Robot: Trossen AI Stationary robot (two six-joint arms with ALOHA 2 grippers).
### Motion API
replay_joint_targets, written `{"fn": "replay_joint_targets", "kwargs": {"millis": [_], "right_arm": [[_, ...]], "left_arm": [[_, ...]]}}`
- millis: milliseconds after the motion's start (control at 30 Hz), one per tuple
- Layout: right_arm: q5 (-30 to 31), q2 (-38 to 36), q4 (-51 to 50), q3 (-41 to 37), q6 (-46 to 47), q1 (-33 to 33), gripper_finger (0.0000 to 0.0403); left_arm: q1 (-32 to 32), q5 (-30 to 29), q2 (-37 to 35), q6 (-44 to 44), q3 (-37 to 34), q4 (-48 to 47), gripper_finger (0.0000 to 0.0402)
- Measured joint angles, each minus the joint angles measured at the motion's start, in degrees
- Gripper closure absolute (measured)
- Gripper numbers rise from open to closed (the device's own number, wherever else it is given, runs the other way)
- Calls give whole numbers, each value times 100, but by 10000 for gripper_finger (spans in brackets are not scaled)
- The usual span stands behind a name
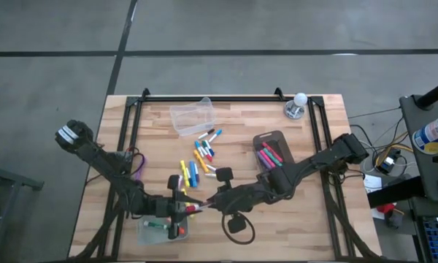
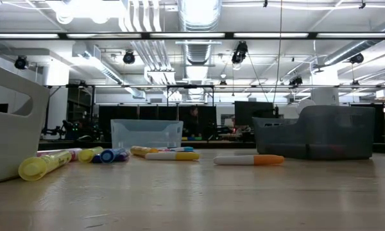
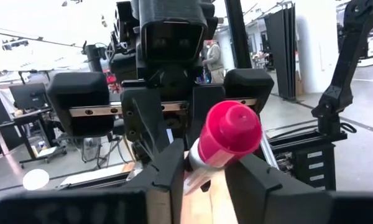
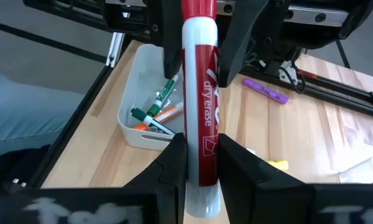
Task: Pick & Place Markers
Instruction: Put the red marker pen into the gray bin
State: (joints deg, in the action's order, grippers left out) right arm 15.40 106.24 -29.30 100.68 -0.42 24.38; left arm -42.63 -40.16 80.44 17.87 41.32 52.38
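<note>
A red dry-erase marker (image 4: 202, 93) hangs in the air between both grippers, over the table's near edge (image 1: 197, 208). My right gripper (image 4: 202, 162) is shut on its barrel. My left gripper (image 3: 205, 168) faces it from the left and is shut on the cap end. Several loose markers (image 1: 201, 157) of mixed colours lie on the table's middle. A white bin (image 1: 160, 228) below the left gripper holds a few markers (image 4: 155, 112). Neither gripper shows in the low view. My left gripper pinches the marker's red cap end (image 3: 230, 134) between its two fingers. It comes roughly level from the table's left, with the marker running along the fingers, end toward the wrist. My right gripper pinches the barrel (image 4: 202, 152) toward its white rear end between its two fingers. It comes from the table's right, slanting down, with the marker lying along the fingers. The marker is lifted clear of the table.
A clear bin (image 1: 192, 117) stands at the far middle, and a dark grey bin (image 1: 271, 150) holding pink markers at the right. A purple marker (image 1: 140, 164) lies on the table's left and a small white ball on a stand (image 1: 298, 106) in the far right corner.
</note>
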Motion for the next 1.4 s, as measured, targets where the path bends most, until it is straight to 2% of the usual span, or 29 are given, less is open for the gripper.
{"fn": "replay_joint_targets", "kwargs": {"millis": [167,333,633,867,1033,1167,1333,1400], "right_arm": [[1,0,7,-43,51,0,329],[-68,0,-56,-182,128,-2,296],[-61,-9,-56,-823,626,20,261],[-24,-9,114,-1488,1246,20,268],[-24,-9,213,-1807,1377,20,279],[-26,-9,208,-1883,1493,48,288],[-45,-9,33,-1893,1659,63,295],[-45,-9,-44,-1897,1672,63,298]], "left_arm": [[2,-75,0,49,0,-52,349],[-57,-254,-13,-197,0,-429,349],[-426,-344,-295,-1428,294,-2549,341],[-872,-367,-518,-3066,1044,-5342,340],[-1126,-474,-529,-3418,1259,-5871,340],[-1277,-300,-536,-3793,1389,-6468,339],[-1431,-18,-538,-5144,1694,-7891,339],[-1464,400,-540,-5676,1734,-8233,339]]}}
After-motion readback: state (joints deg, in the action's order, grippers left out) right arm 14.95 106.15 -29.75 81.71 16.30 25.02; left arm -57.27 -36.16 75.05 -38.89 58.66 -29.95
